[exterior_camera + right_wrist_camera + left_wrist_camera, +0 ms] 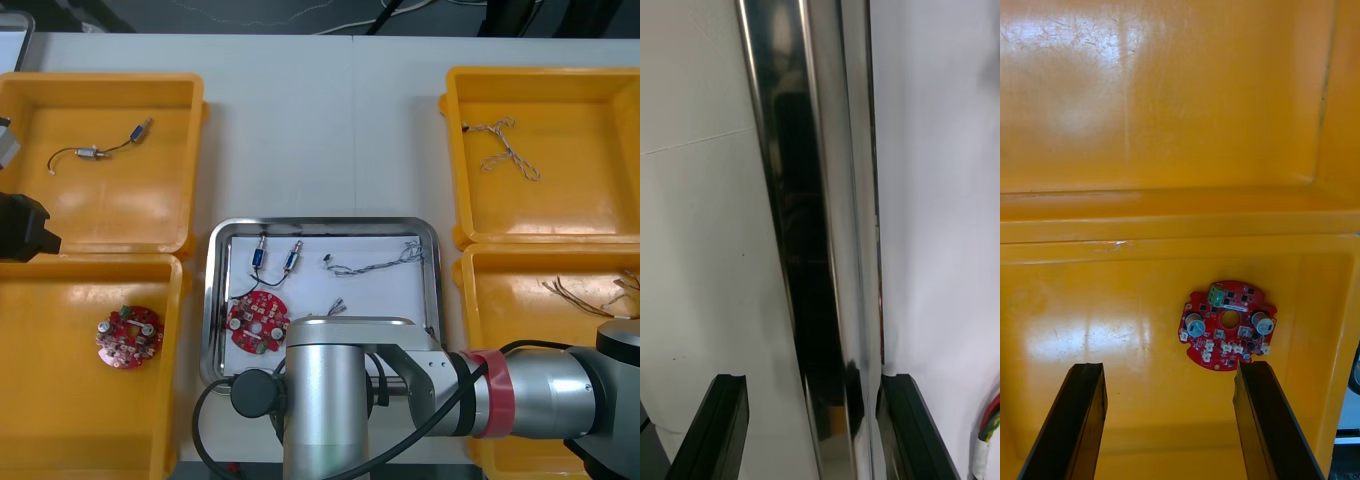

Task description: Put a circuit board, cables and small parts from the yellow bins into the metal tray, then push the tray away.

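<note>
Requesting load status: what does the metal tray (215, 300) hold at present?

Reply: The tray sits at the near middle of the surface (330, 130), between the yellow bins (100, 200). On its white inside lie one red circuit board (258, 322) at near left, two small metal parts (262, 254) at far left, and a twisted blue and white cable (375, 263) at far right. A red and yellow cable (989, 417) lies just beside one finger of my right pincer (811, 382). I judge loading complete, or nearly so.

Query: Pincer states?

Reply: My right pincer is at the tray's near rim, wide open, one finger on each side of the rim, gripping nothing. My left pincer (1169, 367) hovers over the near left bin (60, 400), equally open and empty. A spare board (1225, 324) lies on that bin's floor beyond its fingers.

Query: Outstanding steps?

Reply: One, by my judgement: push the tray away toward the far side. The tray sits level with the near bins, so the push is not yet done. Caution: the rim is thin and shiny, so off-centre contact may turn the tray instead of sliding it.
</note>
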You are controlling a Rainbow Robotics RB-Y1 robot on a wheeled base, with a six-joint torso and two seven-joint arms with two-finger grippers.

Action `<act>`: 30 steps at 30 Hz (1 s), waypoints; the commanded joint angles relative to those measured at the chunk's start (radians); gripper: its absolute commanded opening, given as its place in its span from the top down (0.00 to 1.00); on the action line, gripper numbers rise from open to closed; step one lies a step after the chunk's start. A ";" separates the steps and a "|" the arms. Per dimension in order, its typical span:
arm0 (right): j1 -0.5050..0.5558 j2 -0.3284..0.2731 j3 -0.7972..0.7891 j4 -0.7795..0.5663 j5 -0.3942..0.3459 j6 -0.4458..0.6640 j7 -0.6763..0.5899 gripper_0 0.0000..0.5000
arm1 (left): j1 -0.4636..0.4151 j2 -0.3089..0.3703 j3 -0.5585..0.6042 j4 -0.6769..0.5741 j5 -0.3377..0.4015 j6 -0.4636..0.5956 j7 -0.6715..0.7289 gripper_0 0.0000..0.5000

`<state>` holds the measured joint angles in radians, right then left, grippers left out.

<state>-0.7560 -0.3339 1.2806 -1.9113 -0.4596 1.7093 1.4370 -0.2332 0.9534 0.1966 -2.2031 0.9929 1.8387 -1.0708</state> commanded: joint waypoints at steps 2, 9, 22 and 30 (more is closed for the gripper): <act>0.020 0.046 0.017 0.005 0.022 -0.013 0.043 0.00 | 0.025 0.044 0.032 -0.012 -0.008 -0.004 -0.051 0.00; 0.020 0.044 0.017 0.003 0.033 -0.014 0.048 0.06 | 0.025 0.044 0.032 -0.012 -0.008 -0.004 -0.051 0.00; -0.039 0.001 0.017 -0.028 0.049 -0.020 0.051 0.94 | 0.025 0.044 0.032 -0.012 -0.008 -0.004 -0.051 0.00; -0.106 -0.059 0.017 -0.071 0.050 -0.036 0.052 1.00 | 0.025 0.044 0.032 -0.012 -0.008 -0.004 -0.051 0.00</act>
<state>-0.8069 -0.3569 1.2823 -1.9298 -0.4149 1.6862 1.4651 -0.2332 0.9535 0.1966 -2.2031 0.9929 1.8387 -1.0709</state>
